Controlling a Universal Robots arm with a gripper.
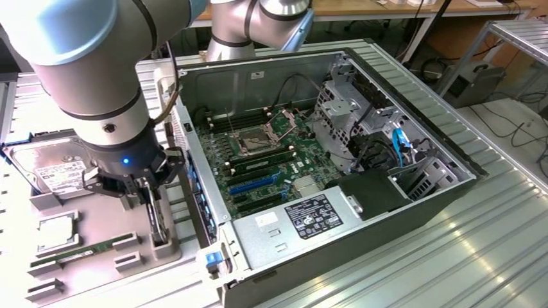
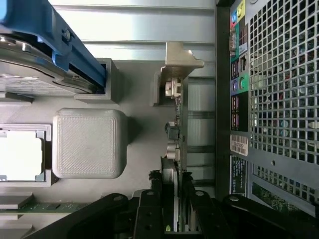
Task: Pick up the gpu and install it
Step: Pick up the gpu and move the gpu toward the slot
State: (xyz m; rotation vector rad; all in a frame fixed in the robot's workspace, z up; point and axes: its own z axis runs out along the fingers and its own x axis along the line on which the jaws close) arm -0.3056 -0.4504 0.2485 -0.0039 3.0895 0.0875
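The gpu (image 1: 158,221) stands on edge in a slot of the grey holder tray (image 1: 94,218), to the exterior view's left of the open computer case (image 1: 402,212). In the wrist view the gpu (image 2: 178,124) is edge-on, with its silvery bracket at the far end. My gripper (image 1: 147,192) is lowered over it. The black fingers (image 2: 149,209) sit on both sides of the card's near end and press against it, so the gripper (image 2: 175,211) is shut on the card. The card still sits in the tray. A blue expansion slot lies on the motherboard (image 1: 283,151).
The tray also holds a hard drive (image 1: 56,170) with blue rails, a processor (image 1: 53,230) and a green memory stick (image 1: 81,250). The case's perforated back panel (image 2: 279,99) stands close beside the card. A power supply (image 1: 299,221) and drive cage (image 1: 351,112) fill the case's edges.
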